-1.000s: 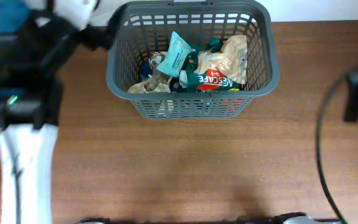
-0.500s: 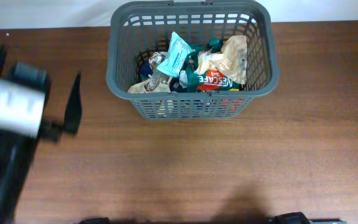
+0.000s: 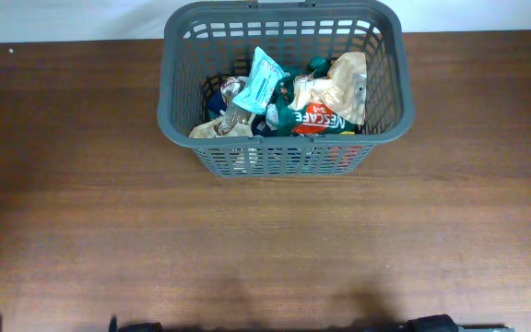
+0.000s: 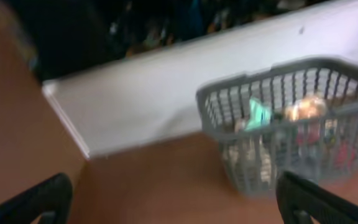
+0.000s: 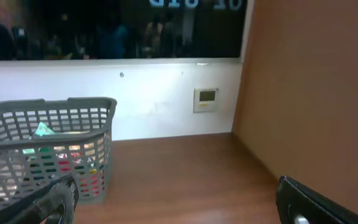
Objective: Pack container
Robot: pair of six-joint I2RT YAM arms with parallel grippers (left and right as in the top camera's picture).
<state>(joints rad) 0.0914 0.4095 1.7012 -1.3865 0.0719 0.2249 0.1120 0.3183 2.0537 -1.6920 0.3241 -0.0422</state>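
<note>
The container, a dark grey slotted basket [image 3: 390, 118], stands at the back middle of the brown table and holds several packets, among them a red and green Nescafe packet [image 3: 319, 120] and a light blue sachet [image 3: 264, 78]. It also shows blurred in the left wrist view [image 4: 216, 99] and at the left of the right wrist view [image 5: 107, 106]. The left gripper's fingertips show at the bottom left of the overhead view. My left gripper [image 4: 176, 208] is open and empty, away from the basket. My right gripper [image 5: 179, 208] is open and empty, to the right of the basket.
A white wall [image 5: 166, 93] with a small wall panel [image 5: 205, 96] runs behind the table. A brown side wall [image 5: 316, 93] stands at the right. Dark arm bases [image 3: 431, 324] sit at the table's front edge.
The left arm has swept from beside the basket down the left side and almost out of the overhead view. The right arm has left that view. The basket and packets have not moved.
</note>
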